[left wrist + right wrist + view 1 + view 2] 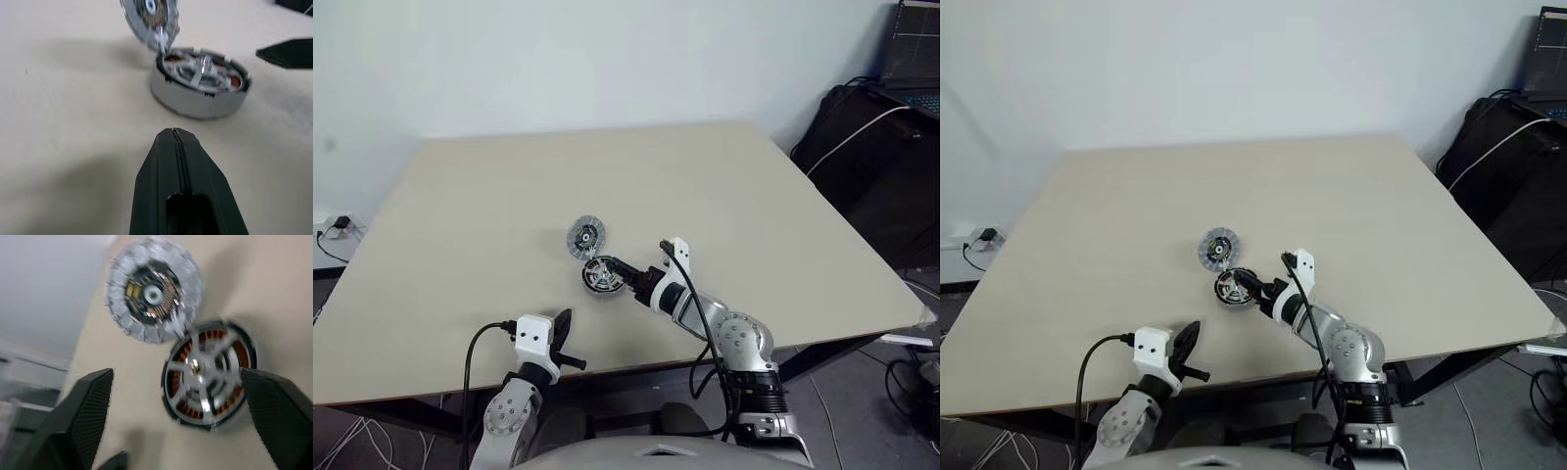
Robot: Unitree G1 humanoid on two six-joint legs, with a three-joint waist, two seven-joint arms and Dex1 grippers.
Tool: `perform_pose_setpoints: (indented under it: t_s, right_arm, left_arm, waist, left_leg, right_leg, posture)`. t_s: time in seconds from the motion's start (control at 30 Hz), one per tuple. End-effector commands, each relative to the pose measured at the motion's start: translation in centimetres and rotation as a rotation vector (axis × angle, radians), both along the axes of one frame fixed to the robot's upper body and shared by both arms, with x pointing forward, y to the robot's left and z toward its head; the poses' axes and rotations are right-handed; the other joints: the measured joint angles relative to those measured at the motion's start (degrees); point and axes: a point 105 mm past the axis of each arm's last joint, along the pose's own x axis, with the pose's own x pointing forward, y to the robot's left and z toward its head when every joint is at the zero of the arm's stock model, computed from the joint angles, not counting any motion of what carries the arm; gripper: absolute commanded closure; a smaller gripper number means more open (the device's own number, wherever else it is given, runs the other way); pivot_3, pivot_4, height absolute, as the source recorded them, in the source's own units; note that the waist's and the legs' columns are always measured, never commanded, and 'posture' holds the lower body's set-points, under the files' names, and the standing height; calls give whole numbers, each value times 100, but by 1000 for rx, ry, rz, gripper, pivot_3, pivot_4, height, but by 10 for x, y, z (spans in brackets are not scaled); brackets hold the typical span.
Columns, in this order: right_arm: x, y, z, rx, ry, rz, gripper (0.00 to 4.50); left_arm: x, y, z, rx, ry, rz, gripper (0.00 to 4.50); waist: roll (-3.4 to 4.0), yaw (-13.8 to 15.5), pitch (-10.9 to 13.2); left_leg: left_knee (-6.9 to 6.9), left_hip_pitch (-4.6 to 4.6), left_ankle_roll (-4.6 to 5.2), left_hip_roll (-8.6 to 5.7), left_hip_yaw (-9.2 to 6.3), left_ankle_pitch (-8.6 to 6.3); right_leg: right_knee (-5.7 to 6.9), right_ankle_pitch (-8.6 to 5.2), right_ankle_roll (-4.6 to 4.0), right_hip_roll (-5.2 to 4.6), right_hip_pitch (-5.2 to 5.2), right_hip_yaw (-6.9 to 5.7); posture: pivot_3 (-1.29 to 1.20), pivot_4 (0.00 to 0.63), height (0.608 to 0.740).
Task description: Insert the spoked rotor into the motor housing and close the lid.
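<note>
The motor housing (195, 103) lies flat on the table, copper windings showing through the silver spokes of the spoked rotor (195, 366) that sits inside it. The lid (154, 296) stands tilted just behind the housing, its edge against the housing's rim and its dark-hubbed face towards me. My right gripper (615, 266) is open and hovers just short of the housing, with one fingertip (274, 401) beside the rim and the other out to the side. My left gripper (563, 338) is shut and empty near the table's front edge, pointing at the housing from a distance.
The beige table (460, 215) spreads wide on all sides of the parts. A black bag (876, 147) with a white cable and a laptop (915, 49) sit off the table's right side. Cables lie on the floor at the left.
</note>
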Motion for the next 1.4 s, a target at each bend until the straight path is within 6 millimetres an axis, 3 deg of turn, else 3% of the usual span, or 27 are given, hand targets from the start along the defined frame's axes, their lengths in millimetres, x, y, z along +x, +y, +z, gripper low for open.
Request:
perform_pose_setpoints:
  t_s: [0.03, 0.2, 0.33, 0.37, 0.57, 0.7, 0.8, 0.93, 1.0, 1.17, 1.3, 1.4]
  right_arm:
    - [13, 13, 24, -167, -286, 44, 1304]
    - [21, 33, 19, -407, -521, 138, 2958]
    - [25, 41, 6, -484, -558, 186, 4309]
    - [26, 42, 3, -497, -557, 194, 4465]
    - [30, 44, -12, -548, -526, 213, 4465]
    - [24, 38, -40, -630, -420, 293, 4465]
    - [23, 35, -46, -657, -378, 305, 4465]
    - [25, 36, -36, -620, -377, 288, 4465]
    - [23, 39, -22, -595, -433, 311, 4465]
    - [5, 38, 6, -629, -601, 523, 4465]
    - [-13, 31, 5, -732, -665, 751, 3584]
    - [-16, 26, 5, -814, -710, 869, 2528]
  left_arm:
    - [10, 4, 29, 34, -138, 19, 4500]
    - [13, 6, 38, 77, -207, 35, 4500]
    - [14, 7, 42, 96, -231, 45, 4500]
    - [14, 7, 43, 95, -240, 47, 4500]
    - [14, 6, 47, 93, -257, 35, 4500]
    - [14, 0, 47, 76, -243, 19, 4500]
    - [14, -2, 48, 66, -237, 17, 4500]
    - [13, -4, 48, 57, -224, 12, 4500]
    - [13, -5, 49, 56, -222, 12, 4500]
    - [12, -3, 49, 51, -212, 15, 4500]
    - [13, -3, 46, 44, -203, 12, 4500]
    - [14, -4, 44, 38, -199, 11, 4500]
  waist:
    - [0, -6, 0]
    - [-8, -10, -5]
    - [-15, 8, -9]
    - [-16, 13, -9]
    - [-16, 8, -10]
    - [-16, 13, -11]
    - [-14, 9, -22]
    - [-16, 10, -30]
    - [-17, 11, -29]
    - [-15, 14, -25]
    - [-18, 22, -23]
    - [-23, 29, -19]
  left_leg:
    - [2, 1, 0, 1, 0, 0]
    - [9, 11, -2, 2, 2, 1]
    - [8, 15, -3, 2, 2, 1]
    - [8, 15, -3, 1, 2, 1]
    - [8, 17, -4, 2, 1, 1]
    - [7, 21, -5, 2, 1, 1]
    - [7, 27, -5, 1, 1, 1]
    - [4, 45, -8, 2, 1, -2]
    - [5, 46, -10, 2, 1, -2]
    - [4, 44, -6, -1, 1, 0]
    - [3, 45, -5, 2, 1, 0]
    - [7, 46, -5, 4, 2, 1]
  right_leg:
    - [0, 0, 0, 2, 0, 0]
    - [3, -4, 13, 9, 8, 1]
    - [3, 3, 1, 11, 12, 3]
    - [3, 4, -1, 11, 13, 4]
    - [5, 7, -5, 10, 13, 6]
    - [7, 8, -6, 9, 15, 6]
    - [8, 8, -6, 7, 20, 8]
    - [9, 7, -7, 4, 36, 7]
    - [10, 6, -6, 4, 36, 7]
    - [8, 5, -6, 6, 33, 7]
    - [7, 3, -7, 12, 34, 5]
    - [7, -8, 12, 15, 34, 5]
  posture:
    - [0, 0, 740]
    - [0, 0, 740]
    - [0, 0, 740]
    - [0, 0, 740]
    - [0, 0, 740]
    - [0, 0, 740]
    - [0, 0, 740]
    - [0, 0, 740]
    - [0, 0, 740]
    - [0, 0, 740]
    - [0, 0, 740]
    - [0, 0, 740]
